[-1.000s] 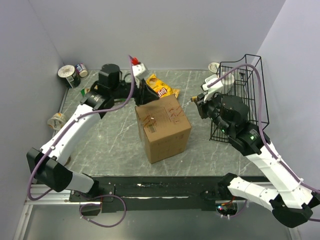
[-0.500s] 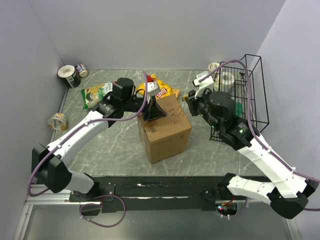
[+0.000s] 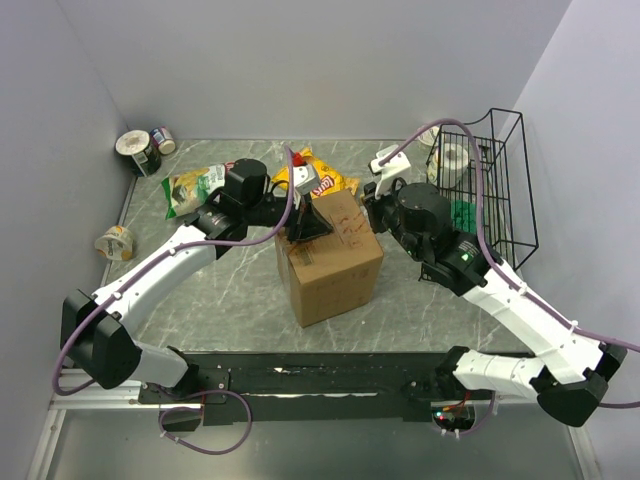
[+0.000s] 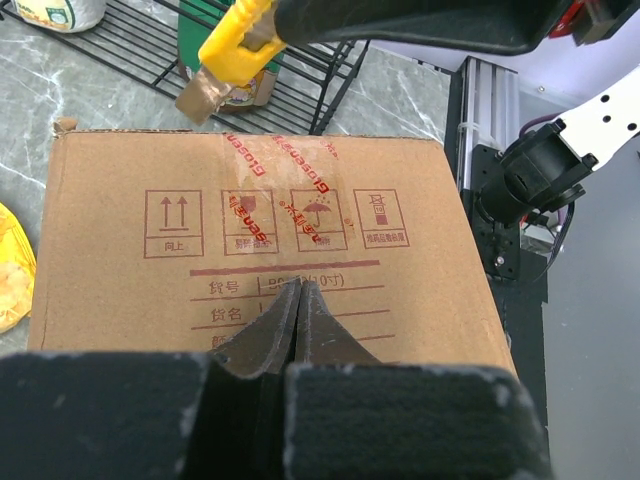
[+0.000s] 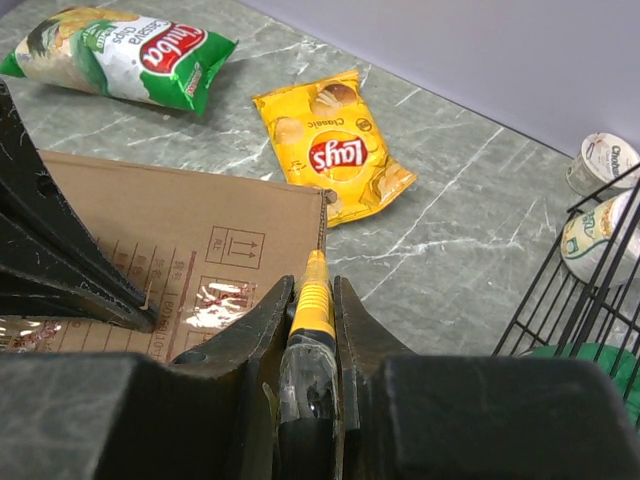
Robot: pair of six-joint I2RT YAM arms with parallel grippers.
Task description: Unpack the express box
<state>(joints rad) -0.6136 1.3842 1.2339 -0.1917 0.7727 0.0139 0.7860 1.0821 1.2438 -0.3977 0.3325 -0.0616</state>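
**Jaw status: L closed empty, R clamped on cutter**

L jaws: pressed fully together, nothing between them. Tips of the left gripper (image 4: pixel 300 295) sit over the printed top of the express box (image 4: pixel 120 200); contact w/ the cardboard cannot be confirmed.

R jaws: narrowly apart, clamped on a yellow cutter (image 5: pixel 316 262) carried by the right gripper (image 5: pixel 313 285). Cutter tip points at the box's top edge near its far-right corner, close to the tape seam (image 4: pixel 265 165). Blade not discernible, and touch vs. gap cannot be told. In the top cam, R fingertips are hidden under the wrist.

Box: mid-table between both arms, upright, flaps shut and taped. Contents hidden.

Wire basket (image 3: pixel 505 130): far-right side of the table. Holds a white cup (image 3: pixel 455 160) and a green item (image 3: pixel 463 215), the latter partly masked by the arm, type unreadable.

Beyond the box, flat on the table: yellow chip bag (image 5: pixel 330 150) and green chip bag (image 5: pixel 130 55), apart from each other. Far-left corner: cans (image 3: pixel 140 150), too small to ID.
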